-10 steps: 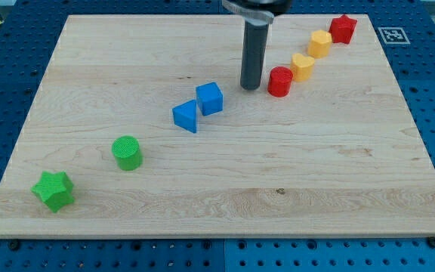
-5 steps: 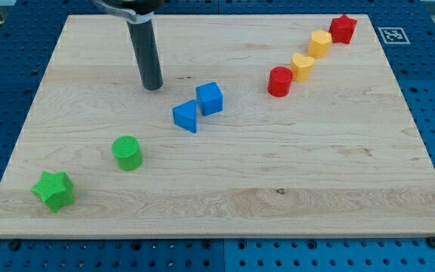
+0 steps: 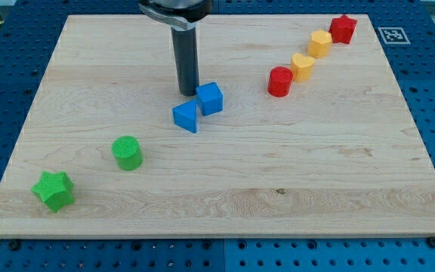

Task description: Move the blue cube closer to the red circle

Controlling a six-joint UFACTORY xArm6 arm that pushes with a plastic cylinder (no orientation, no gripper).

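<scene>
My tip [image 3: 187, 93] rests on the wooden worktop [image 3: 225, 189] in the upper middle of the frame, just to the upper left of the blue cube [image 3: 210, 98], very close to or touching its corner. There is no end effector to open or close, only the dark rod. A blue wedge [image 3: 186, 115] sits against the cube's lower left. The red circle [image 3: 280, 81] lies to the right of the cube, well apart. From it, two yellow blocks [image 3: 303, 66] [image 3: 320, 43] and a red star [image 3: 343, 28] run toward the upper right. A green cylinder [image 3: 127, 153] and a green star [image 3: 53, 190] sit at lower left.
</scene>
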